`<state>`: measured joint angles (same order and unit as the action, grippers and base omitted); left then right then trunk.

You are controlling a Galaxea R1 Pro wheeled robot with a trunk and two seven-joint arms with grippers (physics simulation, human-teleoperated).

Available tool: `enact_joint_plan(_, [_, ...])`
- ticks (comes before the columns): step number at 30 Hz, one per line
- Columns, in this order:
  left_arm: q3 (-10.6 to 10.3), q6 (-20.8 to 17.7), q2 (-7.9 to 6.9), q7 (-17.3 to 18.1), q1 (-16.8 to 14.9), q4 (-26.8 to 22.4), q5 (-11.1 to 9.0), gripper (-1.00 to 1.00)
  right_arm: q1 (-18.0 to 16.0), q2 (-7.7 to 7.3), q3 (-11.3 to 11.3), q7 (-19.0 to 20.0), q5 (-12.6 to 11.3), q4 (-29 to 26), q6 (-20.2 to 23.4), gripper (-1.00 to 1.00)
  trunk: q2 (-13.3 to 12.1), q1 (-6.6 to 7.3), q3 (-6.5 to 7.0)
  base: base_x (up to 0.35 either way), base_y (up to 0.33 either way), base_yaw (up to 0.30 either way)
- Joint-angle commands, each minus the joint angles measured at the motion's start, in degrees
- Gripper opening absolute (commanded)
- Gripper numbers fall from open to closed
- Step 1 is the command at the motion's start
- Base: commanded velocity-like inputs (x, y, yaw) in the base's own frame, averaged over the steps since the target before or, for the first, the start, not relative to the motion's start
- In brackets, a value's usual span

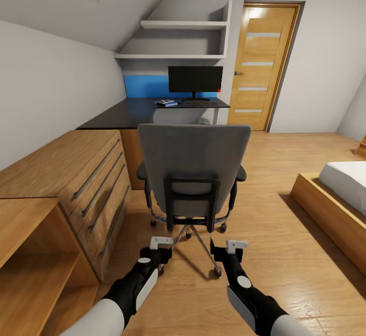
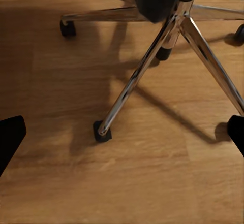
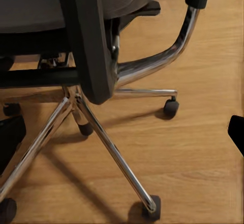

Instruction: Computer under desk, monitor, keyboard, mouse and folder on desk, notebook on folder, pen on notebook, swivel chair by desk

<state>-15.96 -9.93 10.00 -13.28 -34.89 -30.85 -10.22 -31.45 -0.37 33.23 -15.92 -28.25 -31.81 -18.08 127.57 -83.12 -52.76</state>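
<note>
Both hands, left hand (image 1: 161, 243) and right hand (image 1: 235, 246), hang released behind the swivel chair (image 1: 194, 163). It likely rolls easily on casters yet may swivel. Best grip: the stiff backrest frame, pushing toward the far counter (image 1: 127, 113).

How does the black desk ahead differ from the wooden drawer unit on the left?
The desk has a glossy black top; the drawer unit is light wood. The desk carries the monitor and small items; the drawer unit's top is bare. The desk sits farther back by the blue wall panel; the drawer unit is nearer, showing long dark handles. Both run along the left wall, meeting end to end.
</note>
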Motion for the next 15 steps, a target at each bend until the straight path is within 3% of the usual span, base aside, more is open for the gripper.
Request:
enact_joint_plan(1, [-0.2, 0.2, 0.00, -0.4, 0.0, 0.3, -0.5, 1.00, 0.0, -0.04, 0.5, -0.4, -0.5, 0.3, -0.3, 1.00, 0.0, 0.01, -0.05, 0.000, 0.000, 0.000])
enact_joint_plan(10, [-0.8, 3.1, 0.00, -0.5, 0.0, 1.7, -0.6, 1.00, 0.1, -0.07, 0.5, -0.3, -0.5, 1.2, -0.3, 1.00, 0.0, 0.01, -0.05, 0.000, 0.000, 0.000])
enact_joint_plan(15, [-0.9, 4.6, 0.00, -0.6, 0.0, 1.7, -0.6, 1.00, 0.1, -0.14, 0.5, -0.2, -0.4, 1.3, -0.4, 1.00, 2.0, -1.09, -0.95, 0.000, 0.000, 0.000])
